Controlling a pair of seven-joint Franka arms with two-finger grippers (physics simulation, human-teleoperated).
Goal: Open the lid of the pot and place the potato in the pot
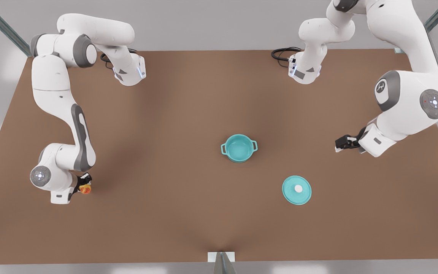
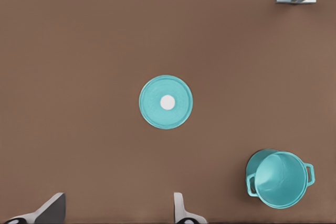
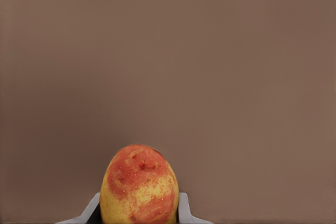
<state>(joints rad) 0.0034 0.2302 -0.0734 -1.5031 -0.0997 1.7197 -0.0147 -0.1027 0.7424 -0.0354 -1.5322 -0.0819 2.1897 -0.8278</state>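
Two arms share the job, and their positions show how it is split. The right gripper (image 1: 83,185), at the front view's left, pinches the potato (image 1: 85,189) between its fingers; in the right wrist view the potato (image 3: 139,184) sits squeezed between the two pale fingertips (image 3: 184,208), with bare brown table (image 3: 210,77) beyond it. Held this way the potato is ready to be carried, so the grip looks like the start of the transfer rather than its end.

The pot (image 1: 238,147) stands uncovered near the middle of the table (image 1: 165,133), its teal inside showing and a loop handle on either side. The pot lid (image 1: 297,189) lies flat on the table, knob up, well apart from the pot toward the front view's right, probably set there so that it stays clear of the path to the opening.

The left gripper (image 1: 343,143), at the front view's right, hangs above the table with its fingers spread and nothing between them, and this arm waits. From its wrist camera the pot lid (image 2: 166,102) lies ahead, the pot (image 2: 278,178) off to one side, and both fingertips (image 2: 179,208) stand wide apart at the picture's edge.

My judgement: the lid step is done, and what remains is to bring the potato across to the pot, well apart from it now, and release it over the opening
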